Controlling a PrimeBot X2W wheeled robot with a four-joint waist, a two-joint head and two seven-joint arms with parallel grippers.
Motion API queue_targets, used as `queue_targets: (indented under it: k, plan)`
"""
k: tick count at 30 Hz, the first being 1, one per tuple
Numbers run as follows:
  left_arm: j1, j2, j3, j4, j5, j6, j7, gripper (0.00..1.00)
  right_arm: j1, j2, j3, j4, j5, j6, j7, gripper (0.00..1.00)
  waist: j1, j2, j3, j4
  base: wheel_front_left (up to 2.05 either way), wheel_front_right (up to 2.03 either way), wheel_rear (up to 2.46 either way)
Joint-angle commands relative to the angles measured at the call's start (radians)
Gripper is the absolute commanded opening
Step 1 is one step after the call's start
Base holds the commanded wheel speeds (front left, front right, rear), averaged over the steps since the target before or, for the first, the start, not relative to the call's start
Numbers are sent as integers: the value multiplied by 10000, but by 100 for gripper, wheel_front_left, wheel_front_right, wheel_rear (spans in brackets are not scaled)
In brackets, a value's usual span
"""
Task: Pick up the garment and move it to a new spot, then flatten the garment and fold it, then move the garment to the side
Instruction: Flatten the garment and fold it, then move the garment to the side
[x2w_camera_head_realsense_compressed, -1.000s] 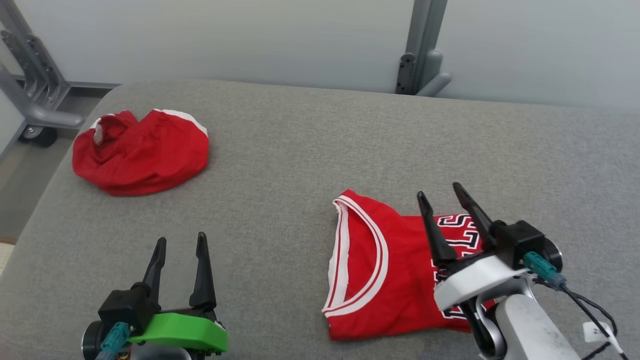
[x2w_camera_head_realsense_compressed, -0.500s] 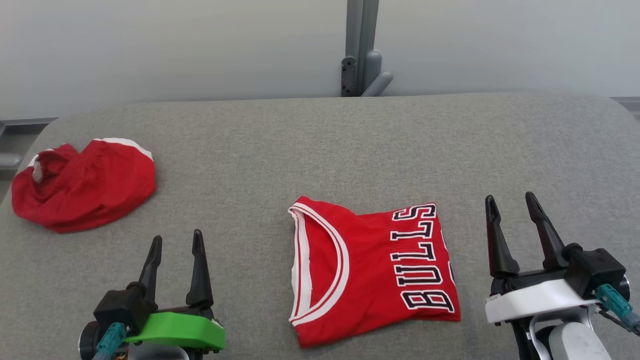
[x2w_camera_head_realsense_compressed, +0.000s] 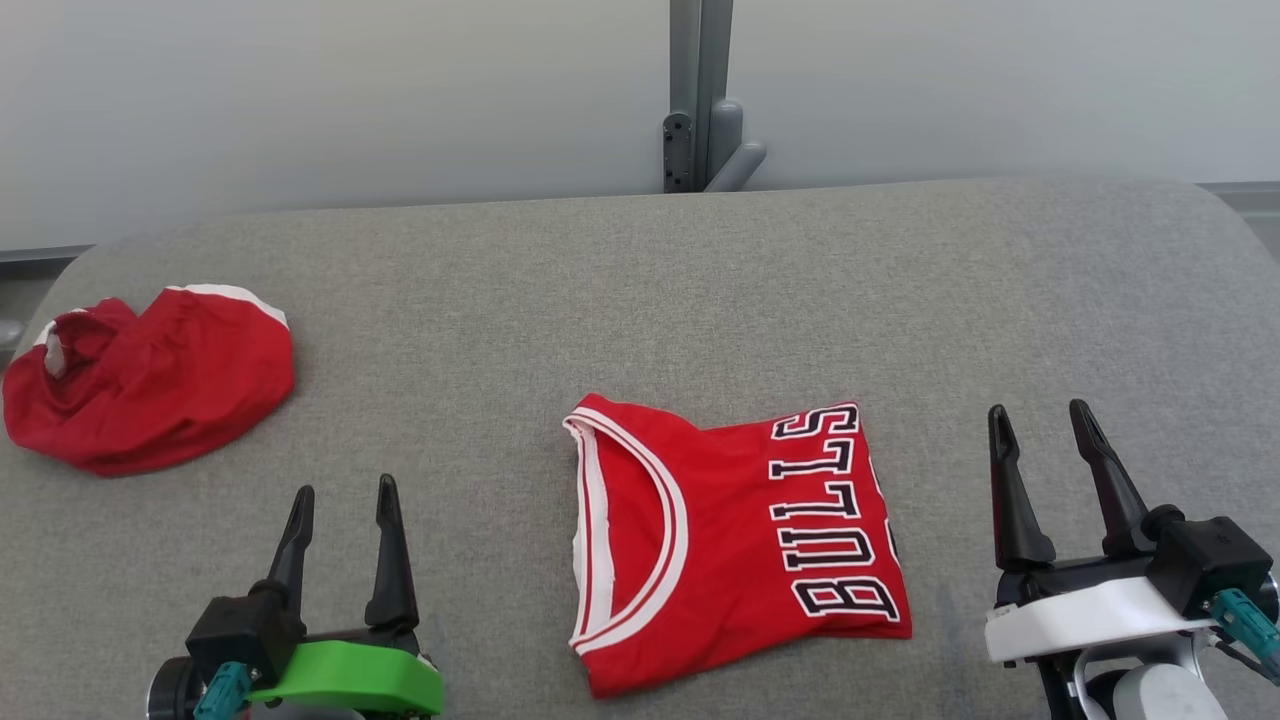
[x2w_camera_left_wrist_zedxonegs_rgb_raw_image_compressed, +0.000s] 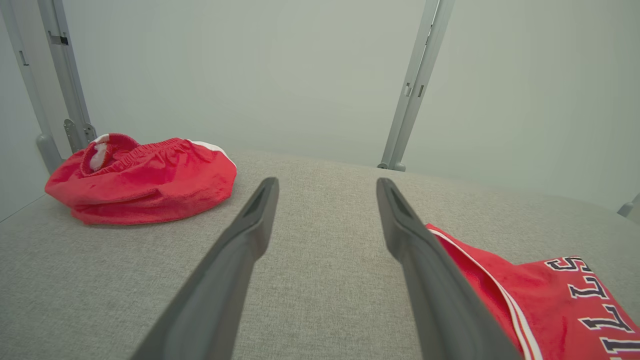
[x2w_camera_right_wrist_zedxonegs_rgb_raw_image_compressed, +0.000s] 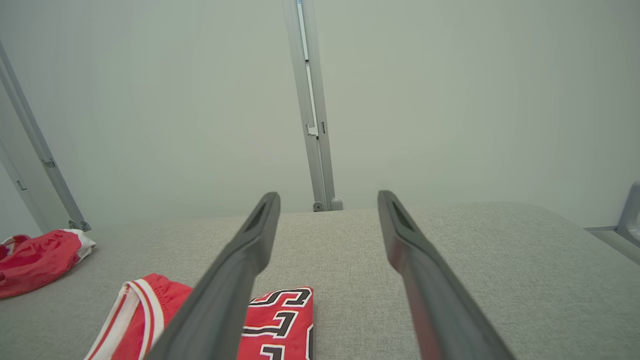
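The garment (x2w_camera_head_realsense_compressed: 730, 540), a red jersey with white trim and black-and-white lettering, lies folded flat on the grey table (x2w_camera_head_realsense_compressed: 640, 300), a little right of centre. My right gripper (x2w_camera_head_realsense_compressed: 1038, 410) hovers just to its right, open, nothing between the fingers. My left gripper (x2w_camera_head_realsense_compressed: 343, 492) stands open and empty well to the jersey's left, near the front edge. The left wrist view has the jersey (x2w_camera_left_wrist_zedxonegs_rgb_raw_image_compressed: 540, 290) beside the open left gripper (x2w_camera_left_wrist_zedxonegs_rgb_raw_image_compressed: 325, 182). In the right wrist view the jersey (x2w_camera_right_wrist_zedxonegs_rgb_raw_image_compressed: 280, 320) lies low left of the open right gripper (x2w_camera_right_wrist_zedxonegs_rgb_raw_image_compressed: 327, 195).
A crumpled pair of red shorts (x2w_camera_head_realsense_compressed: 150, 375) with white trim lies at the table's left edge, also seen as shorts (x2w_camera_left_wrist_zedxonegs_rgb_raw_image_compressed: 145, 177) and shorts (x2w_camera_right_wrist_zedxonegs_rgb_raw_image_compressed: 35, 260). A grey metal post (x2w_camera_head_realsense_compressed: 700, 95) rises behind the table's far edge against a pale wall.
The head camera has swung, shifting the whole picture. My right gripper has come off the jersey and now sits to its right, uncovering the lettering. The left gripper has barely moved.
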Motion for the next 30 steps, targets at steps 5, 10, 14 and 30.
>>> queue_targets:
  k: [5,10,14,30]
  plan:
    - [127,-18,44,60,186,-50,-27,100,36,-16,-12,19,-122,-9,-25,100,0,23,12,67,0,0,0]
    - [149,-70,113,106,256,-98,-27,100,-22,-16,22,78,-160,-9,-25,100,0,23,24,101,0,0,0]
    - [165,-100,146,130,313,-122,-27,100,-30,-16,45,122,-120,-9,-27,100,0,23,31,121,0,0,0]
    - [-162,-197,336,294,468,-232,-28,100,-1050,-403,73,1440,-384,-9,2141,100,0,23,354,479,0,0,0]
